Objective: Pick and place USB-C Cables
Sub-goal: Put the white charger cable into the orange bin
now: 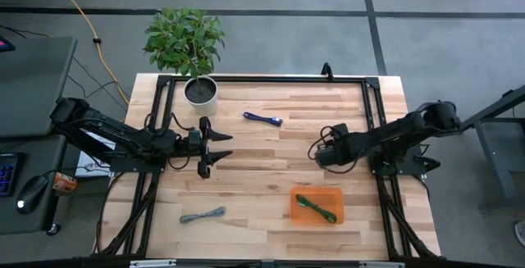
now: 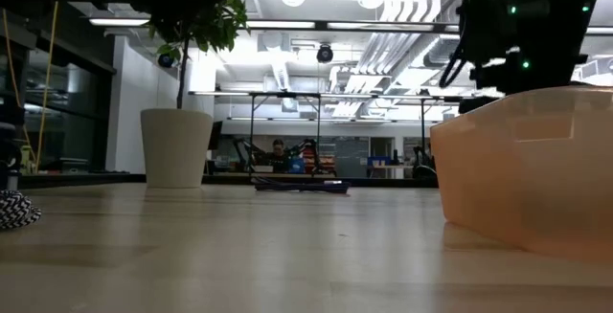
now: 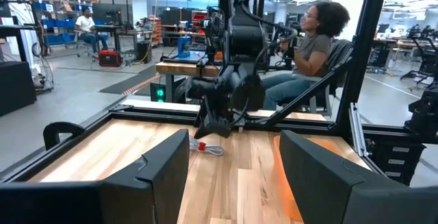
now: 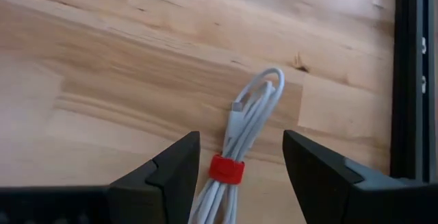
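A white cable bundle (image 4: 241, 131) with a red tie (image 4: 226, 169) lies flat on the table. My right gripper (image 4: 239, 161) is open low over it, with a finger on each side and not touching. In the high view my right gripper (image 1: 315, 150) covers this cable. The dark blue cable (image 1: 262, 119) lies toward the far edge. The grey cable (image 1: 203, 215) lies near the near edge. The green cable (image 1: 317, 207) lies inside the orange tray (image 1: 297, 196). My left gripper (image 1: 223, 146) is open, above mid-table, pointing at the right gripper.
A potted plant (image 1: 200, 92) stands at the far left corner of the table. A black frame (image 1: 262, 79) runs along the table's far edge and sides. The tray (image 2: 527, 174) sits near the front camera. Bare wood lies between the two grippers. A person (image 3: 311, 42) sits beyond the table.
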Motion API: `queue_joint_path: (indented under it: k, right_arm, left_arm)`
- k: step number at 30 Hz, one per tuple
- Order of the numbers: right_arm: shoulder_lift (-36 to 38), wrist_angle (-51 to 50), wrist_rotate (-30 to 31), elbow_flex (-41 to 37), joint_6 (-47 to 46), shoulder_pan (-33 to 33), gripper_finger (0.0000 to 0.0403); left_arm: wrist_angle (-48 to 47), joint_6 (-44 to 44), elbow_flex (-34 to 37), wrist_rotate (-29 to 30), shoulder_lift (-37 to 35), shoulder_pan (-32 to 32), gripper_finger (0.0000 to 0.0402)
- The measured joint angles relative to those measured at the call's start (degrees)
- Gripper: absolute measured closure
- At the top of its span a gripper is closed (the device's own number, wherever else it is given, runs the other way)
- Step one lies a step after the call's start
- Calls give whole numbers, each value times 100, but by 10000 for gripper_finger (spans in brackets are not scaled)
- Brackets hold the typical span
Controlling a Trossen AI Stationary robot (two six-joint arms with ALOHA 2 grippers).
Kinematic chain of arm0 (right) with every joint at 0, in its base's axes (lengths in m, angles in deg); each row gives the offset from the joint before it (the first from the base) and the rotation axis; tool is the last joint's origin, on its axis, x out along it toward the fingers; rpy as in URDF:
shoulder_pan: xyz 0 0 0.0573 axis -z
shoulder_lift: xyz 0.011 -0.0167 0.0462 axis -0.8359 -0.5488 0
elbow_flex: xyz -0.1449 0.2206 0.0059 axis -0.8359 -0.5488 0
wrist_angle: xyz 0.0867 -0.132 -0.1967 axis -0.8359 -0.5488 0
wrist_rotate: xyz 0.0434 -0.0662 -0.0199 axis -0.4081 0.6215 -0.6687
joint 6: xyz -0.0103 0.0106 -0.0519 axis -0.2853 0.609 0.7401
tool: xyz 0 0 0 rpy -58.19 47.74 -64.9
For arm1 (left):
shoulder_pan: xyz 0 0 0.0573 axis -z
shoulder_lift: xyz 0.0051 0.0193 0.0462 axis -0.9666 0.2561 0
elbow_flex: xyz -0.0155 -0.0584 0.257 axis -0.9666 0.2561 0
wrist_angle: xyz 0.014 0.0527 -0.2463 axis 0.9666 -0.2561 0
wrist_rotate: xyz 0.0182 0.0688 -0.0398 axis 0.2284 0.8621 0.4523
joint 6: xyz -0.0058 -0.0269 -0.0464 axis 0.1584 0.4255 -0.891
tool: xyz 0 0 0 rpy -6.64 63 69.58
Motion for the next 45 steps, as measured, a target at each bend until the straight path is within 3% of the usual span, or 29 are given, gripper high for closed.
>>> queue_joint_path:
  k: [7,21,32,37,45]
  right_arm:
    - [-450,-124,-317,0,-75,193,201]
    - [-1019,312,-304,0,-58,376,201]
    - [-1452,785,-314,26,566,621,207]
    - [-1415,873,-322,13,679,621,249]
    - [-1413,909,-183,2,947,623,379]
  left_arm:
    - [0,-1,0,0,-1,0,192]
    - [0,-138,0,-17,0,0,192]
    - [6,-142,0,-20,0,0,192]
    - [50,-136,0,-20,0,0,192]
    - [93,-133,0,-20,-1,0,192]
